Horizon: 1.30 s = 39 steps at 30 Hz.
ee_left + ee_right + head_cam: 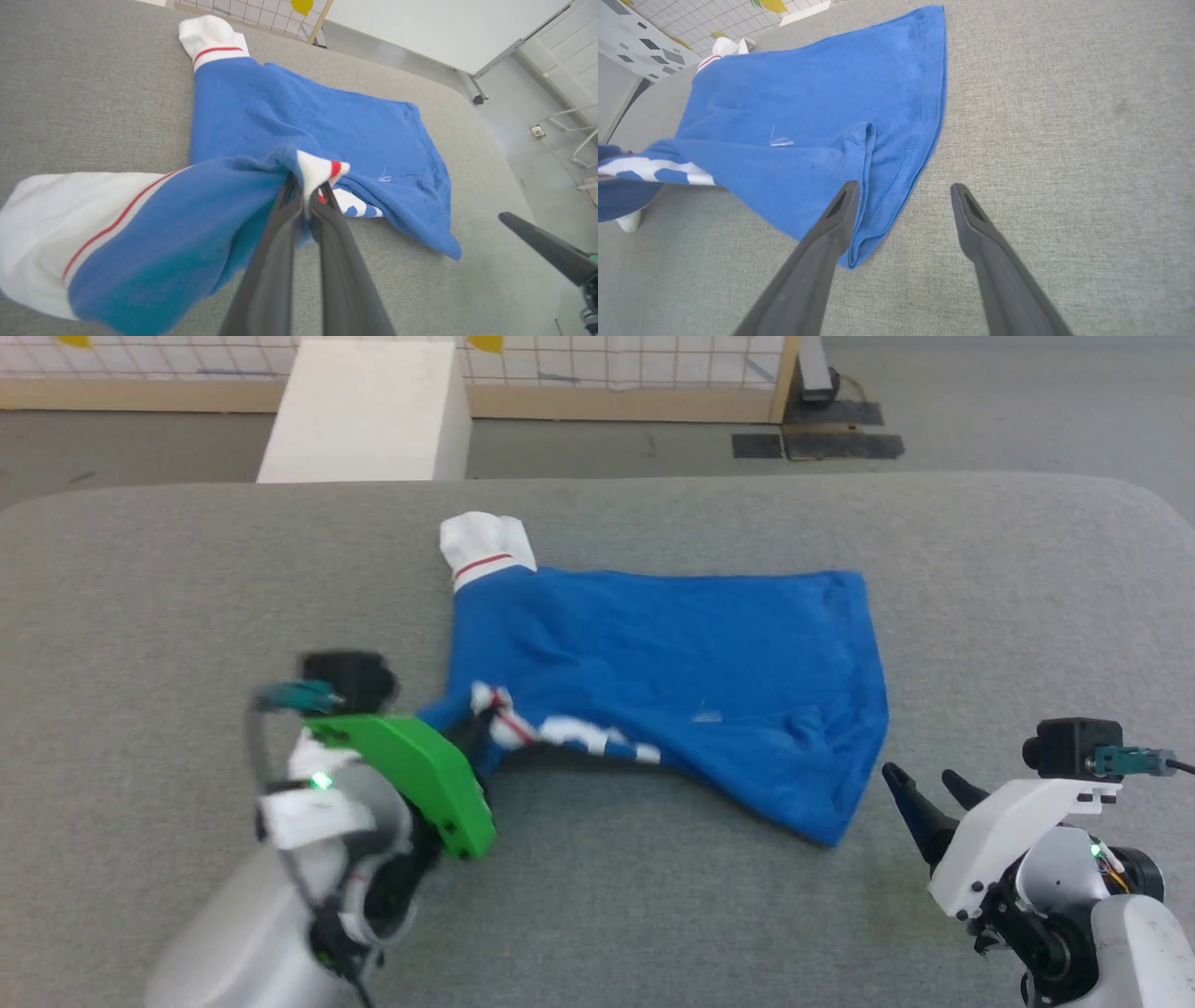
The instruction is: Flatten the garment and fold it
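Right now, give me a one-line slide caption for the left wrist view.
Left gripper shut on the white-and-red trim of the garment, blue fabric bunched around it, over the grey table.

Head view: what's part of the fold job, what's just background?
Job: garment; left gripper, shut on its white-red trim; right gripper, open by the hem corner.
Lying about: white block; gridded panel; dark floor mats.

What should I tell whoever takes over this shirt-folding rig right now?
Left gripper: shut on the garment at its white-and-red trim, that bunched edge raised.
Right gripper: open, beside the near hem corner, holding nothing.
The garment lies on the grey table, partly spread, near side rumpled, far sleeve crumpled.
Done: no fold yet. Left: flatten it, then fold.
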Available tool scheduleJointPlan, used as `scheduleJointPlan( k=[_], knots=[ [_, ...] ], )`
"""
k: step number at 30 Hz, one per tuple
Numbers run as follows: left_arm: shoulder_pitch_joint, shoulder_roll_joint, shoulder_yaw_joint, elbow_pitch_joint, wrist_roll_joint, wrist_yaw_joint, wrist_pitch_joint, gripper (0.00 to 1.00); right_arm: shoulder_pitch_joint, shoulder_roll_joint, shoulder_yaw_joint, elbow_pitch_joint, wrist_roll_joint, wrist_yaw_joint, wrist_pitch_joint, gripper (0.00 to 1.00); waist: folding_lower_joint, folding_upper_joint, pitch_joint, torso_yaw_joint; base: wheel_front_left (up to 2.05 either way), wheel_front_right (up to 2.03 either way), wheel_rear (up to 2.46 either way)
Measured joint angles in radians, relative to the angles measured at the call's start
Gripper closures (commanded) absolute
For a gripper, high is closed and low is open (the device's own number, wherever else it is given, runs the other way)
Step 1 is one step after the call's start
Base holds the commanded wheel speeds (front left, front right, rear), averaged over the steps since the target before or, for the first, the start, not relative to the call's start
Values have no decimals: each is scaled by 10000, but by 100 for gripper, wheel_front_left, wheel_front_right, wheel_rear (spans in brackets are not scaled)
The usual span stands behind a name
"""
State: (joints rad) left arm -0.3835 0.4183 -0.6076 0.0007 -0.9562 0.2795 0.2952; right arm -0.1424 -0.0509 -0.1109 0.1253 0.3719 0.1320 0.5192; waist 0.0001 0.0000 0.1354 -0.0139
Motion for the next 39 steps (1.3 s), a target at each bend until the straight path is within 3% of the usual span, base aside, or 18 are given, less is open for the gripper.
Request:
scheduleJointPlan(
  k=[3, 4, 5, 8, 14, 15, 16, 20, 24, 29, 31, 39],
  knots=[
    [87, 151, 1039, -844, -485, -8, -598, 100, 4, 2, 38, 33, 2, 0, 10, 0, 0, 0, -144, 219, 0, 0, 0],
    [776, 840, 2080, -1342, -802, 535, -865, 100, 4, 2, 196, 63, 75, 0, 12, 0, 0, 0, -348, 481, 0, 0, 0],
    [1127, 1022, 2270, -1338, -813, 790, -926, 100, 4, 2, 215, 82, 82, 0, 12, 0, 0, 0, -388, 543, 0, 0, 0],
    [2242, 1546, 2282, -1143, -690, 1417, -819, 100, 4, 2, 282, 107, 82, 0, 10, 0, 0, 0, -473, 681, 0, 0, 0],
    [3588, 1313, 1753, -297, -1126, 1630, -221, 100, 3, 6, 303, 117, 38, 0, 15, 0, -1, 0, -483, 819, 0, 0, 0],
    [3677, 1229, 1707, -140, -1248, 1628, -130, 75, 3, 2, 316, 117, 15, 0, 44, 0, 0, 0, -490, 828, 0, 0, 0],
    [3731, 1122, 1716, -29, -1386, 1622, -121, 0, 3, 2, 343, 117, -15, 0, 56, 0, 0, 0, -499, 836, 0, 0, 0],
    [3709, 725, 2383, -161, -1833, 1221, -719, 0, -1, 0, 654, 35, -123, 0, 90, 0, -1, 0, -516, 833, 0, 0, 0],
    [3509, 652, 3496, -702, -1824, 702, -2291, 0, -168, -4, 1407, -69, -230, 0, 245, 0, -1, 0, -502, 810, 0, 0, 0],
    [3113, 1151, 4036, -871, 380, 27, -5166, 0, -873, 4, 2823, 196, -602, 0, 874, 0, 0, 0, -389, 789, 0, 0, 0],
    [3104, 1124, 3935, -729, 1312, -75, -5432, 0, -1181, 12, 3267, 472, -719, 0, 1164, 0, -1, -1, -314, 801, 0, 0, 0],
    [3042, -151, 4102, -420, 3400, -840, -5521, 0, -2937, 10, 4389, 2034, -1588, 0, 1751, 0, -1, 0, 181, 1057, 0, 0, 0]
  ],
)
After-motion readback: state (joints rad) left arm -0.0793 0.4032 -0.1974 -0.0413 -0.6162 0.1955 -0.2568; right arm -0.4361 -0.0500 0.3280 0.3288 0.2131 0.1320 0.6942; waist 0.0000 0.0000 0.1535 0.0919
